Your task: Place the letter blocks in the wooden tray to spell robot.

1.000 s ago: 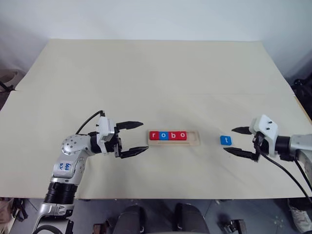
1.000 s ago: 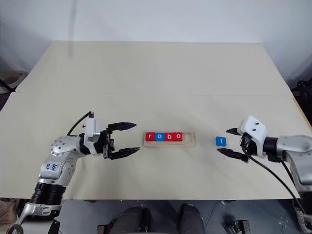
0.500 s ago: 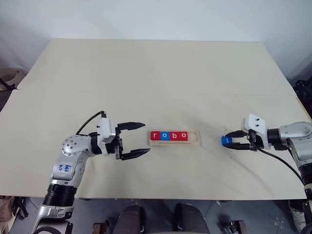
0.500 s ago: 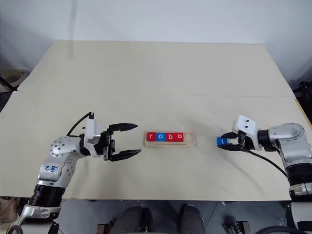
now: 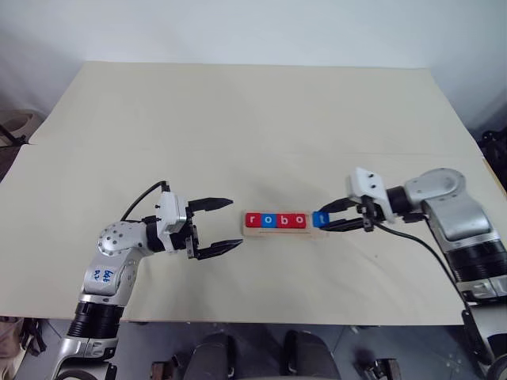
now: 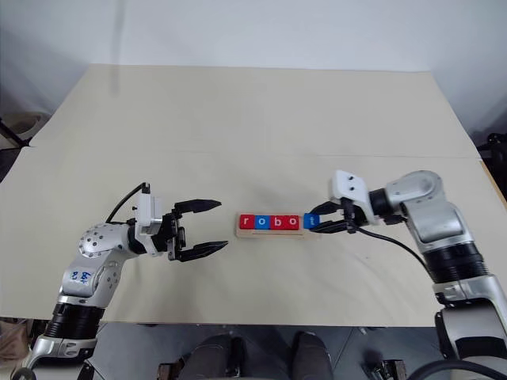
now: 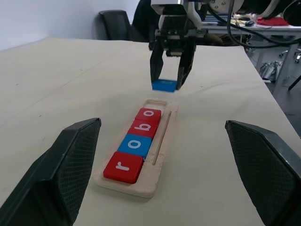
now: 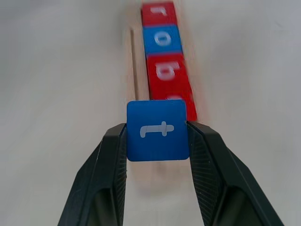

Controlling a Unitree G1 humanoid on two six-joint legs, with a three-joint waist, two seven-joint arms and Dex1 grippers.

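Left wrist view gives us the clearest line along the wooden tray (image 7: pixel 149 181), so we take the tray as our landmark and work outward from its near end. Nearest us, our left gripper (image 5: pixel 218 226) hangs just off that end with its fingers spread wide and nothing between them.

Inside the tray, four letter blocks lie flat in a touching row: the red r block (image 7: pixel 123 167) at the near end, then the blue o block (image 7: pixel 138 144), the red b block (image 7: pixel 141 128) and the red o block (image 7: pixel 148 113). Beyond that last block the tray has one bare slot at its far end.

Above that far end our right gripper (image 7: pixel 167 79) holds the blue t block (image 8: pixel 157 130), pinched by two opposite edges between its fingers, face up. From the left wrist view the t block looks raised clear of the wood, roughly over the open slot; we cannot tell exactly how well it lines up.

We judge the task nearly done: "robo" is spelled, and what is left is to lower the t block into the empty slot against the red o block and let go.
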